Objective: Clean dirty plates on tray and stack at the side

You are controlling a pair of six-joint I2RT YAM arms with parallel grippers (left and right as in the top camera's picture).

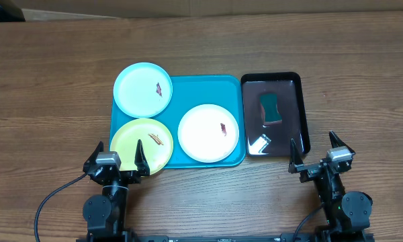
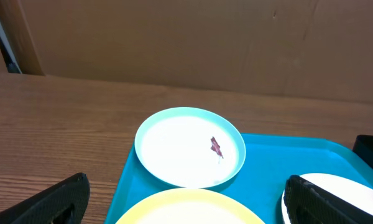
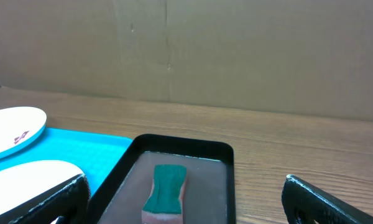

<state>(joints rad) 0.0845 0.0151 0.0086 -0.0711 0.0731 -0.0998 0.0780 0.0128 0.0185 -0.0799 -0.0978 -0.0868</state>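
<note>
the turquoise tray [image 1: 188, 91] sits mid-table with all three plates on it. the light blue plate [image 1: 143, 89] is at the far left corner and hangs over the rim. the yellow-green plate [image 1: 151, 153] is nearer, at the left, and also overhangs the edge. the white plate [image 1: 208, 132] lies fully inside, towards the right. each carries a small brown smear [image 1: 159, 87].

they look like thin, light, stiff plastic, probably slick and apt to skate on the smooth tray when wiped. so i'd say pinch one at its raised rim. the overhanging edges of the two left plates offer the easiest bite.

just right of the tray, edge to edge with it, is a glossy black tray [image 1: 303, 114] with a green sponge [image 1: 271, 109] lying in it. the sponge should be soft and easy to squeeze across its narrow waist.

the left gripper [image 1: 119, 145] hangs at the near edge of the yellow-green plate, fingers spread wide, holding nothing. the right gripper [image 1: 313, 142] hangs by the near right corner of the black tray, equally splayed and empty. whether either finger brushes what lies under it, i can't tell.
</note>
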